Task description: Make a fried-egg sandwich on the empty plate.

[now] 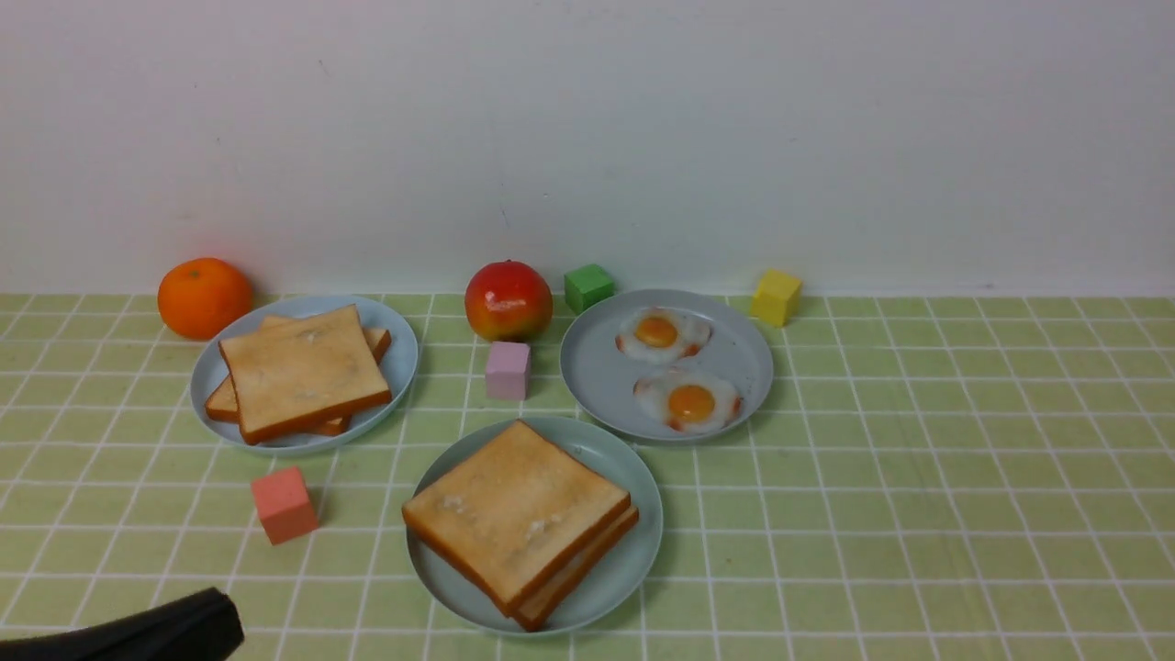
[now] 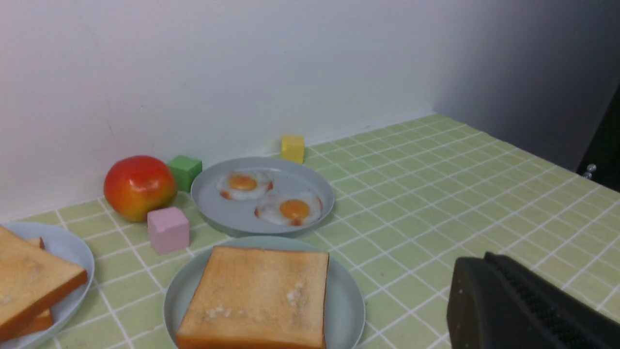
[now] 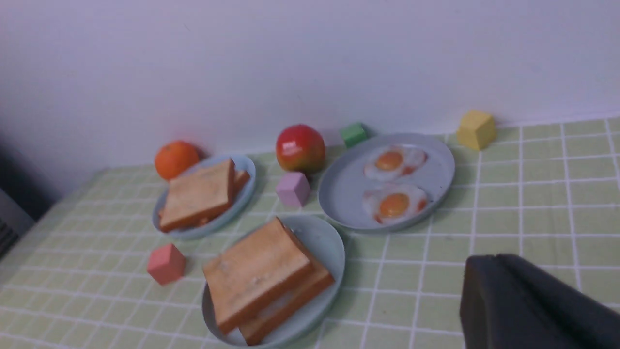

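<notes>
From my remote station I see sandwich on front plate; toast slices stacked on plate behind left; two fried eggs on plate behind right; apple between rear plates, orange at far left.

A tabletop patterned in pale green with white grid lines is seen. Beyond the left gripper, a coral cube is set nearest; farther out, a blue-grey round plate and an orange fruit are placed. To the gripper's right, a pale mint round plate is laid; beyond it, a pink cube, red-yellow fruit, green cube, grey round plate and yellow cube are arranged.
</notes>
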### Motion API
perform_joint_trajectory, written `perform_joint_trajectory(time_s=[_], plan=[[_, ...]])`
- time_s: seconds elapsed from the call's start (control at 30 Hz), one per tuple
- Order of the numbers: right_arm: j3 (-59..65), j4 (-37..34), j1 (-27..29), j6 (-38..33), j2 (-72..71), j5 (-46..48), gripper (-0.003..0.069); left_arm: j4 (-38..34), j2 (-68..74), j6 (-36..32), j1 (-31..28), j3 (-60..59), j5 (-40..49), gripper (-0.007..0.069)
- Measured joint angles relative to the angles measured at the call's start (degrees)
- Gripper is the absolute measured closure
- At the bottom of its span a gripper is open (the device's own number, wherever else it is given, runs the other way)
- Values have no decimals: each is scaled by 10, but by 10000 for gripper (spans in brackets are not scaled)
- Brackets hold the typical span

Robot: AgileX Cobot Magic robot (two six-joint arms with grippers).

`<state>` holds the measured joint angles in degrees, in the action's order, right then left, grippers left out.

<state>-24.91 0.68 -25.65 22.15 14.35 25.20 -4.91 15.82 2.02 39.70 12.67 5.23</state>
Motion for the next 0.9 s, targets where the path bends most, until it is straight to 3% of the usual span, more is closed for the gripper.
perform_joint_trajectory(time_s=[0.17,0.37,0.47,0.6,0.73,0.9], plan=[[62,2,0,40,0,-64,643,0,0,1,0,-5,22,638],[110,3,0,45,0,-69,637,0,0,1,0,-5,34,638],[129,54,8,45,-6,-72,646,0,0,1,0,-5,36,638],[162,100,71,45,-30,-85,671,0,0,1,0,-5,40,637],[234,122,194,22,-91,-124,671,0,0,1,0,-5,42,636],[264,121,224,-2,-144,-106,672,0,0,1,0,-5,43,636]])
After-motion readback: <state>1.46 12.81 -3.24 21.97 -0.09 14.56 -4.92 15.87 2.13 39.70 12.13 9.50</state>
